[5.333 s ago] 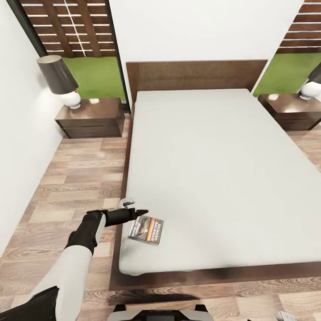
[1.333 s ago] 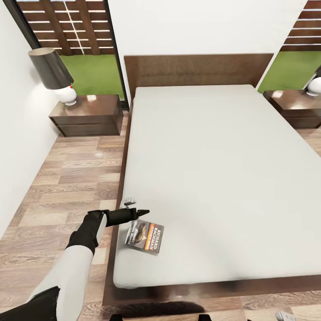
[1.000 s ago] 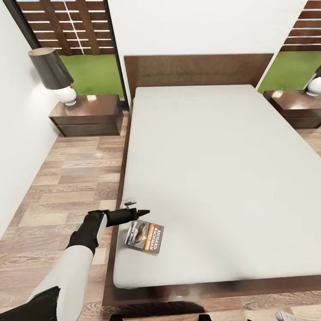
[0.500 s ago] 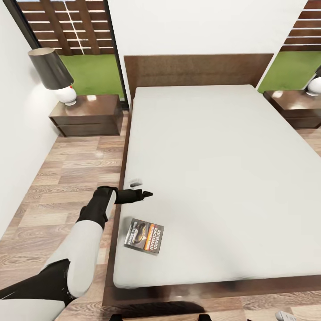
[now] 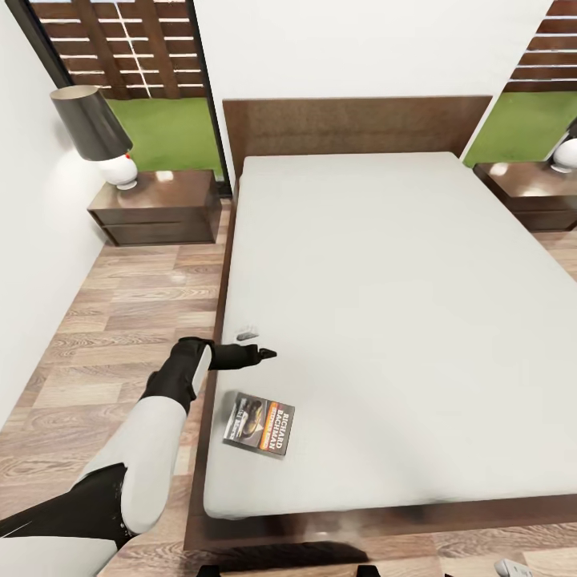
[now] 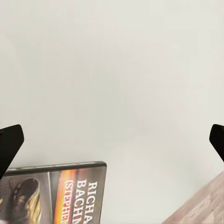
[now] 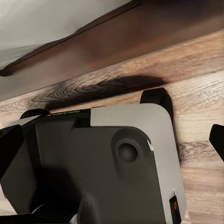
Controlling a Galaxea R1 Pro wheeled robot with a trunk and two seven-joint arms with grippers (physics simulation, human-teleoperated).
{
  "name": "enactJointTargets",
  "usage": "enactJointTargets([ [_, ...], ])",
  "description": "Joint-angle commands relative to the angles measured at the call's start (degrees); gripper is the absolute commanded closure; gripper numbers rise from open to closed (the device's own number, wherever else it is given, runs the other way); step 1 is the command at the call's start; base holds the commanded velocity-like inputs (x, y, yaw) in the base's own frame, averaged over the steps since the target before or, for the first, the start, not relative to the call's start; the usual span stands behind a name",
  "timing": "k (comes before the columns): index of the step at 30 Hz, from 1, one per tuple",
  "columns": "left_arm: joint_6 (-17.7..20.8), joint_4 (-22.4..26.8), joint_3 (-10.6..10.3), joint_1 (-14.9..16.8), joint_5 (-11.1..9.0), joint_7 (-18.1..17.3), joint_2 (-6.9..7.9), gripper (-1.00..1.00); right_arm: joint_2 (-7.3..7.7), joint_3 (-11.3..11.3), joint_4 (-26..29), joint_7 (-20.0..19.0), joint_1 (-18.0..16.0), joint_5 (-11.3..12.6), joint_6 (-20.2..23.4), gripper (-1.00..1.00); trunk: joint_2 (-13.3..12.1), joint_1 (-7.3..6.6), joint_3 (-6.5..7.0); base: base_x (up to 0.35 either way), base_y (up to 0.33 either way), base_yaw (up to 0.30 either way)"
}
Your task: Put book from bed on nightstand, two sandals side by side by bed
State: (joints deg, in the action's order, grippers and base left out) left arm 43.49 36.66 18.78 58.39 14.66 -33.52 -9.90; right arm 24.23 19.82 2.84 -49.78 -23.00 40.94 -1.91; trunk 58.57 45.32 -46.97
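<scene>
- The book point(image 5: 259, 424) lies flat on the light-grey mattress of the bed point(image 5: 401, 320), near the mattress's left edge and close to the foot corner nearest the robot.
- Book cover, head view: dark ground, an orange-red picture, and white lettering reading "RICHARD BACHMAN" along one edge.
- Book cover, left wrist view point(image 6: 53, 193): the legible fragments are "RICHA", "BACHM" and "(STEPHEN"; the remaining letters run out of frame. An orange band and a yellowish figure sit beside the lettering.
- The left gripper point(image 5: 260, 353) is held over the mattress edge, just beyond the book on the headboard side and apart from it. In the left wrist view its two dark fingertips point(image 6: 9, 144) stand at opposite edges of the frame with bare mattress between them: the jaws are spread wide and hold nothing.
- The right gripper point(image 7: 112, 140) looks down at the robot's own grey and black base point(image 7: 107, 163) on the wood-plank floor point(image 7: 200, 102), with the dark bed frame running above it. Its fingertips sit at opposite frame edges, spread apart and empty.
- One nightstand point(image 5: 156, 207) stands left of the headboard and carries a lamp point(image 5: 100, 132) with a dark shade and a white base.
- A second nightstand point(image 5: 533, 192) stands right of the bed, cut by the frame edge.
- Writing on the robot base is too small to read.
</scene>
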Motion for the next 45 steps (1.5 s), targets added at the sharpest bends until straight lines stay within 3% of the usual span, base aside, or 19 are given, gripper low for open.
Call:
enactJointTargets([
  [1, 0.28, -0.13, 0.46, 0.05, 0.59, -0.5, -0.1, -1.0, 0.02, 0.48, -0.03, -0.14, -0.03, 0.37, -0.2, -1.0, 0.45, 0.23, -0.23, 0.0, 0.0, 0.0],
  [31, -0.24, -1.5, 0.56, -0.07, 0.63, -0.58, -0.1, -1.0, 0.02, 0.48, -0.03, -0.14, -0.03, 0.37, -0.2, -1.0, 12.48, 6.82, -5.61, 0.0, 0.0, 0.0],
  [36, -0.24, -1.5, 0.56, -0.11, 0.63, -0.58, -0.1, -1.0, 0.02, 0.48, -0.03, -0.14, -0.03, 0.38, -0.2, -1.0, 12.48, 6.82, -5.61, 0.0, 0.0, 0.0],
  [45, -0.24, -1.5, 0.56, -0.12, 0.63, -0.58, -0.1, -1.0, 0.02, 0.48, -0.03, -0.14, -0.03, 0.37, -0.2, -1.0, 16.09, 8.79, -7.23, 0.0, 0.0, 0.0],
])
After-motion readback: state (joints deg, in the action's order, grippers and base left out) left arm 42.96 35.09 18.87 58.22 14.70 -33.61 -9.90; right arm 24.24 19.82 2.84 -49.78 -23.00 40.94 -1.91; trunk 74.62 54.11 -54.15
